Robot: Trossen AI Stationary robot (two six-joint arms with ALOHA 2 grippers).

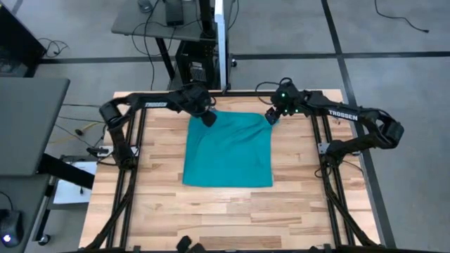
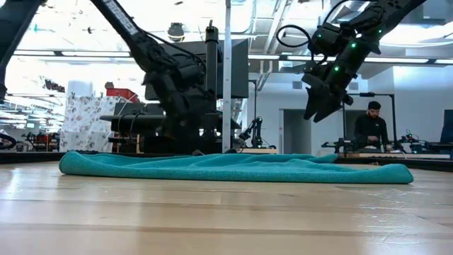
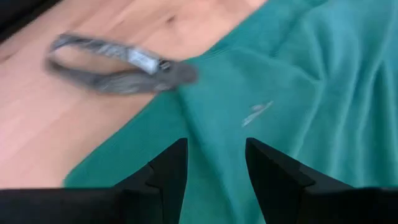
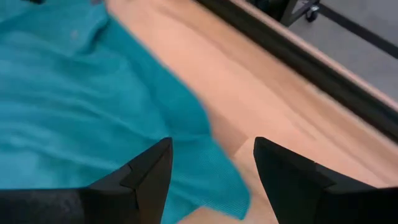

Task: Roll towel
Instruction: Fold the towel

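1. So, the towel (image 1: pixel 228 149) lies spread flat on the wooden tabletop (image 1: pixel 232 211), middle of the high view, slightly wrinkled.
2. Left claw (image 1: pixel 209 118) sits over the towel's upper-left corner, fingers spread apart with nothing between them.
3. Right claw (image 1: pixel 271 117) hovers above the upper-right corner, also spread wide and empty.
4. "TROSSEN" is printed in white on the right arm (image 1: pixel 342 116); the left arm's lettering says the same.
5. A grey hang loop (image 3: pixel 115 65) with a small tag sticks out from the towel's corner; the tag's print is unreadable.
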